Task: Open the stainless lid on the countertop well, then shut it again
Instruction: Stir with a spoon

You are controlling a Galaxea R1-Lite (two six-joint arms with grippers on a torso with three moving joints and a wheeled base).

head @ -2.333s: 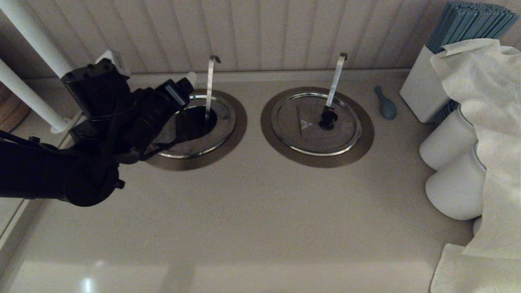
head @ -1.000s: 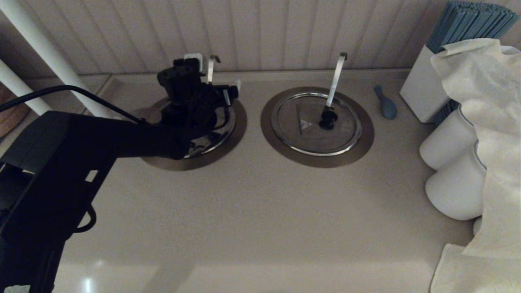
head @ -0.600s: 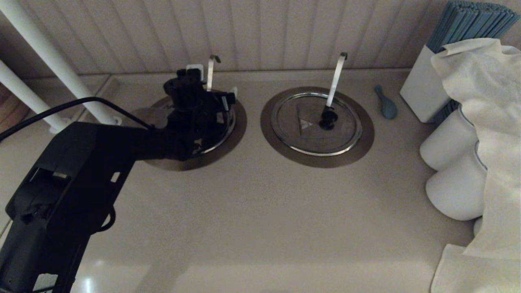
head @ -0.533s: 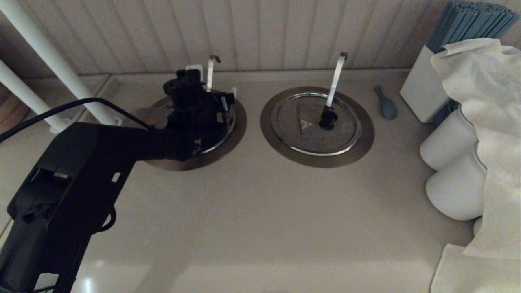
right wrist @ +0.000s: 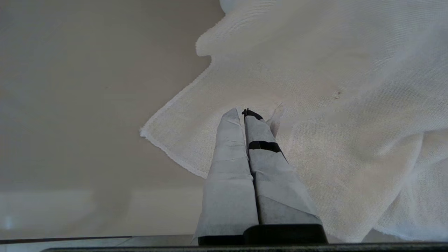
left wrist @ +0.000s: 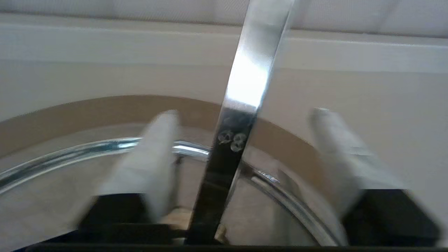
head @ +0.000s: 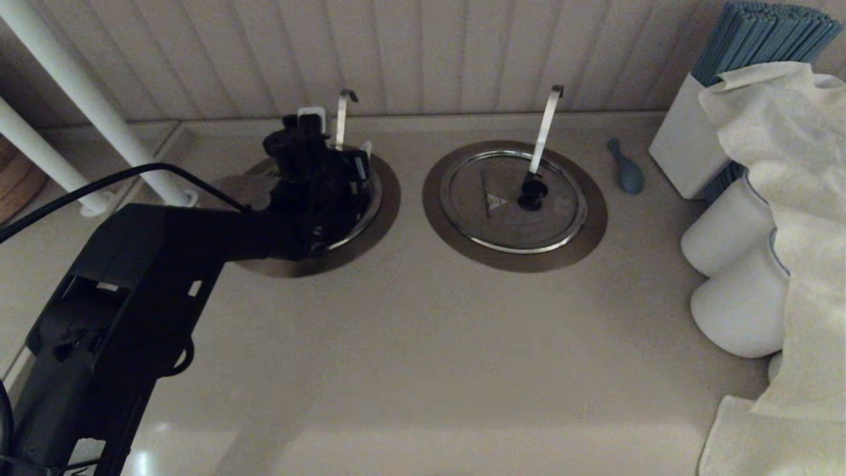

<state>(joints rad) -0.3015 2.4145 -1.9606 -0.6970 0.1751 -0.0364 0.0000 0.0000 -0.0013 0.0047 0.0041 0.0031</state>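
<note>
with the round stainless lid (head: 360,210) still in place over the left countertop well (head: 380,215), the left hand (left wrist: 245,140) sits spread wide around the slim upright handle (left wrist: 245,87); the lid has still to be opened.

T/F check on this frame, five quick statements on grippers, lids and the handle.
1. The left gripper is open, its fingers either side of the slim utensil handle. True.
2. The right gripper is open. False: its fingers are pressed together, above a white cloth.
3. The right-hand lid sits flat on its well. True.
4. The left gripper grips the right-hand lid's knob. False: it is at the left well.
5. A blue spoon lies on the counter beside the right-hand lid. True.
</note>
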